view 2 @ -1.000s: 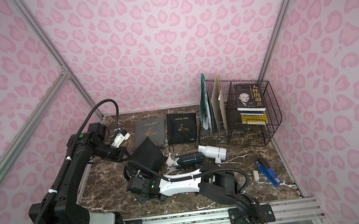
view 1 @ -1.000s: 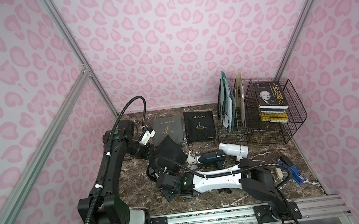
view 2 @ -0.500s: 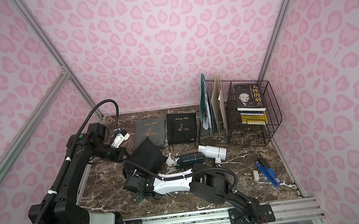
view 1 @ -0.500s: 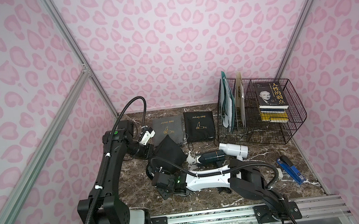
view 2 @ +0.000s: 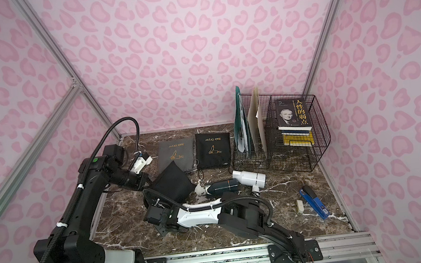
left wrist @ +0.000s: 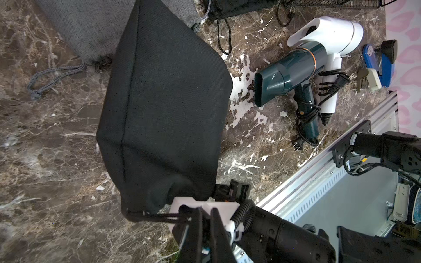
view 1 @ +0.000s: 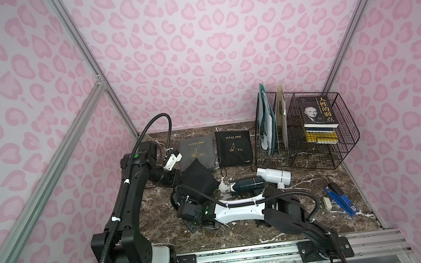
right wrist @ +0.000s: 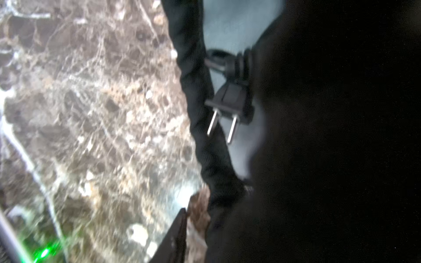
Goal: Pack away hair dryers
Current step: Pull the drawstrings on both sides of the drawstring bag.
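My left gripper (left wrist: 206, 216) is shut on the drawstring of a black pouch (view 1: 197, 179), which it holds up off the marble. Inside the pouch mouth a slate hair dryer (right wrist: 227, 27) shows with its plug (right wrist: 230, 107). My right gripper (view 1: 177, 198) is at that mouth. One of its fingers (right wrist: 176, 234) shows outside the fabric and the other is hidden. A dark teal hair dryer (view 1: 248, 184) and a white hair dryer (view 1: 274, 176) lie side by side on the table to the right of the pouch, with cords wound round their handles.
A flat grey pouch (view 1: 196, 151) and a flat black pouch (view 1: 233, 147) lie at the back. A wire rack (view 1: 343, 134) with folders and books stands at the back right. A blue stapler (view 1: 341, 198) and a small beige thing (view 1: 326, 203) lie near the right edge.
My right arm has slid left, its wrist closing in on the pouch mouth and its elbow uncovering the stapler. The left arm and the held pouch have stayed put.
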Controlling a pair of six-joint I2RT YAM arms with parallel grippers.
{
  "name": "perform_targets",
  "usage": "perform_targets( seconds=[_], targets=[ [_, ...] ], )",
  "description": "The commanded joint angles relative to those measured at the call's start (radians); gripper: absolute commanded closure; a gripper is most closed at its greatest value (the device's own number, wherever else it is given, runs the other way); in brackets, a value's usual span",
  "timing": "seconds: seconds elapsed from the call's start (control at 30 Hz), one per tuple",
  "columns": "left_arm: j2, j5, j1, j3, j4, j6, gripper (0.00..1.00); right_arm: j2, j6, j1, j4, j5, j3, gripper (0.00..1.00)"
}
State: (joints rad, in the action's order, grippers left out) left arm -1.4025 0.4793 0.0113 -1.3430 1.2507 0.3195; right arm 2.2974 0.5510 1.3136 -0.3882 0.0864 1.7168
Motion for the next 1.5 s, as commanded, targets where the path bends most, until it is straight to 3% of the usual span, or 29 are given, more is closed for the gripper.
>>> perform_targets(
  seconds=[0.0, 0.17, 0.3, 0.77, 1.07, 1.27, 1.47],
  targets=[
    [0.004, 0.024, 0.0, 0.0, -0.007, 0.013, 0.93, 0.033, -0.02, 0.006, -0.113, -0.004, 0.0, 0.75],
    [0.005, 0.021, 0.0, -0.005, -0.007, 0.014, 0.92, 0.039, -0.02, 0.016, -0.178, 0.04, -0.009, 0.85],
    [0.004, 0.01, 0.0, -0.018, -0.006, 0.015, 0.93, 0.02, -0.008, 0.026, -0.22, 0.112, -0.037, 1.0],
    [-0.018, -0.004, 0.004, -0.106, 0.013, -0.011, 0.93, -0.163, 0.089, 0.048, -0.293, 0.303, -0.205, 1.0],
    [-0.009, 0.005, 0.007, -0.204, 0.039, -0.022, 0.93, -0.228, 0.17, 0.05, -0.475, 0.493, -0.181, 1.0],
    [-0.003, 0.012, 0.006, -0.231, 0.05, -0.033, 0.93, -0.327, 0.142, 0.034, -0.435, 0.479, -0.196, 1.0],
    [-0.003, 0.038, 0.006, -0.286, 0.067, -0.054, 0.93, -0.505, 0.06, 0.002, -0.26, 0.351, -0.265, 1.0]
  ],
)
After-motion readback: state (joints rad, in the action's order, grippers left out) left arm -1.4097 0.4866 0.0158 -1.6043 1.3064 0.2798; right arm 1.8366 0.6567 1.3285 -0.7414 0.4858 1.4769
